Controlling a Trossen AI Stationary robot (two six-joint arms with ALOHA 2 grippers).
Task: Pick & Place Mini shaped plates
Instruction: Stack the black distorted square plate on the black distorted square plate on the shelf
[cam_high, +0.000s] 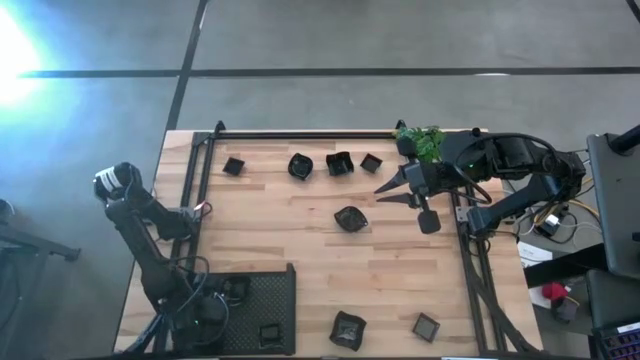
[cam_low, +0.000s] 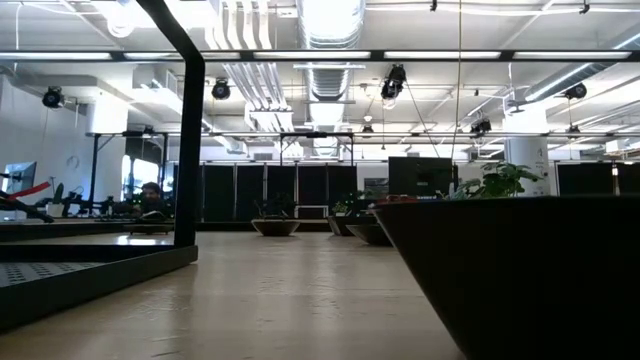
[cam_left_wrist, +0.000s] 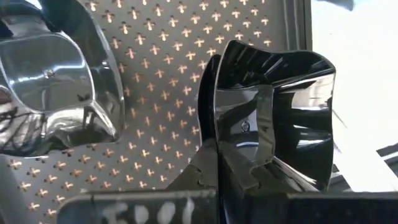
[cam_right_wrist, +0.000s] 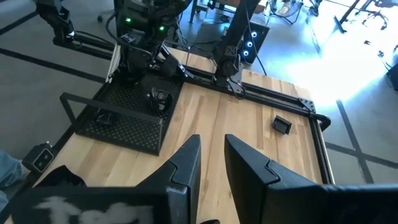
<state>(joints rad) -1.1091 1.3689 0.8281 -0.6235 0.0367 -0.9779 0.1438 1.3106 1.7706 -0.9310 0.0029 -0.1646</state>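
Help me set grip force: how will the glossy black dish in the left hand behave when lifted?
Probably stiff: the dish shows no bending in the left hand. Likely slippery, since its surface gleams with reflections. Gripped by one wall only, it may tilt.

My high view hides the left gripper under its own arm over the mesh tray; jaw state unreadable. Tray's bottom edge is cropped. Low view blocked by a dark dish.

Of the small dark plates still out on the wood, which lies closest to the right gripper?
The wavy-edged plate alone mid-table, just beside the right gripper; the other loose plates sit in the far row or along the near edge.
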